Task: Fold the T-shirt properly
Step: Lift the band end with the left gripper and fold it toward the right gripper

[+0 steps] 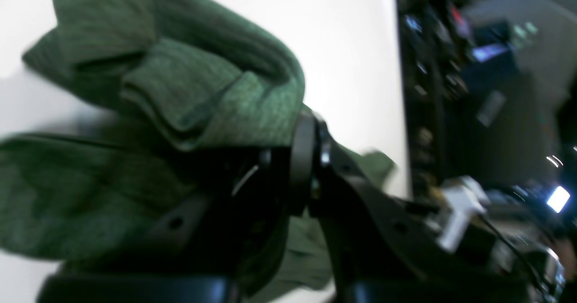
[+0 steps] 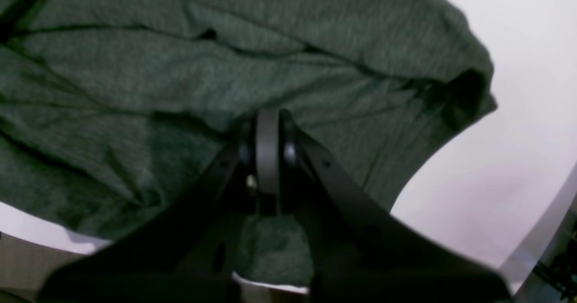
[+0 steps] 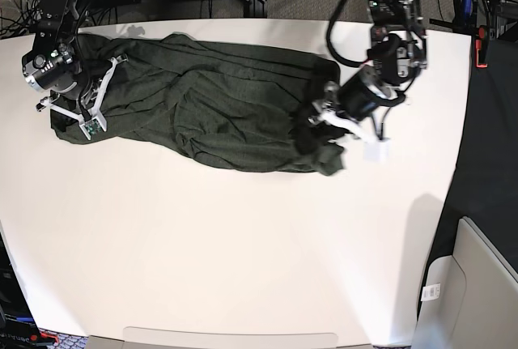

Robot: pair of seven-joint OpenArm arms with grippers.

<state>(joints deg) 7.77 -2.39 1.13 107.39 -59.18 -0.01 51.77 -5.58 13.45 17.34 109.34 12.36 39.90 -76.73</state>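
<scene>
The T-shirt [image 3: 210,114], thin and limp along the bench's [image 3: 243,268] far edge, seems clenched at one end by the left end effector [image 3: 328,114]; hems suit gripping.

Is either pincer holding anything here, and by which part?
One holds the T-shirt: the left pincer pinches bunched fabric at one end, the right pincer nothing. Exact part unclear.

Bright overhead light, sharp base view, soft wrist views.

From above, my white table [image 3: 243,244] is evenly lit, with soft shadows beside my arms and under the T-shirt [image 3: 218,114]. My left wrist view is smeared with motion blur, the table [image 1: 342,46] glaring white, lights streaking at the right. My right wrist view is dimmer, soft-focused, curving at the edges.
</scene>
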